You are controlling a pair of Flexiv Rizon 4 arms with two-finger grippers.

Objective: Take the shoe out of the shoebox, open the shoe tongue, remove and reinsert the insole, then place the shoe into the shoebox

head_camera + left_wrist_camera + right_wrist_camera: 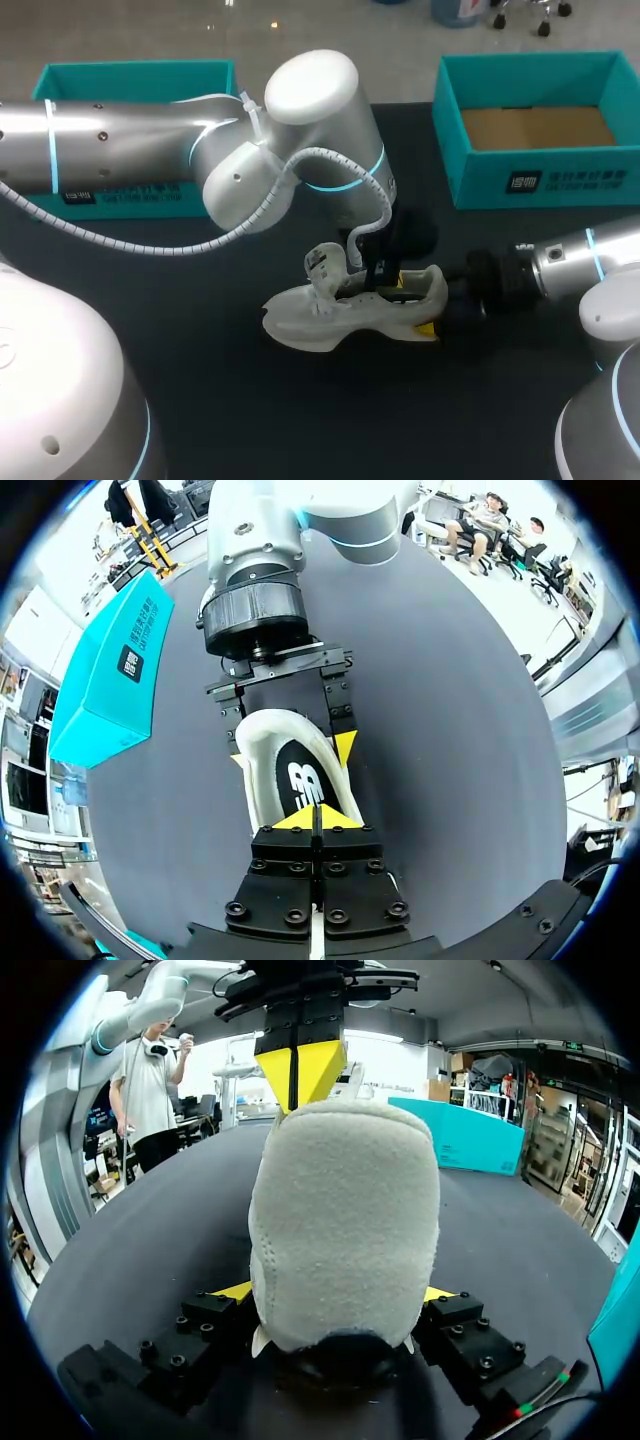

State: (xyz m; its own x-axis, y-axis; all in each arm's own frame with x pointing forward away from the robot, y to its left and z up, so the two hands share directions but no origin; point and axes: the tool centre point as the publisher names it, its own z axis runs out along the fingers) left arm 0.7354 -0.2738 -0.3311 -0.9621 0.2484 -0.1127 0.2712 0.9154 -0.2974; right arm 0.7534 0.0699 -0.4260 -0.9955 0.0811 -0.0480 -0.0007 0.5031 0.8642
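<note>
1. Left gripper (315,820) hangs straight above the shoe (300,325), at its opening. The yellow tips are pressed together with no gap and are over the black insole (298,780) near the heel end. Whether a fold of insole is pinched between them I cannot tell.
2. Right gripper (338,1295) comes in level from my right and clamps the shoe at the heel, one finger on each side.
3. The shoe sits sole down on the dark table (220,370), about mid-table. Its long axis runs across the table, with the toe toward my left and the heel toward my right. The tongue (324,262) stands up, clear of the opening.
4. The relation that matters is that the insole lies along that same axis, directly below the left tips. Its front end reaches away under the tongue and upper. The left arm is the one at the opening, while the right only anchors.
5. As I judge it, this is the insole step. A pull should go up and back toward the heel, along the shoe's length, so the front slides out and does not jam. A sideways pull would likely twist the shoe in the right arm's grip.
6. The open shoebox (480,185) stands at the far right, well apart from the shoe and nearer the right arm.
</note>
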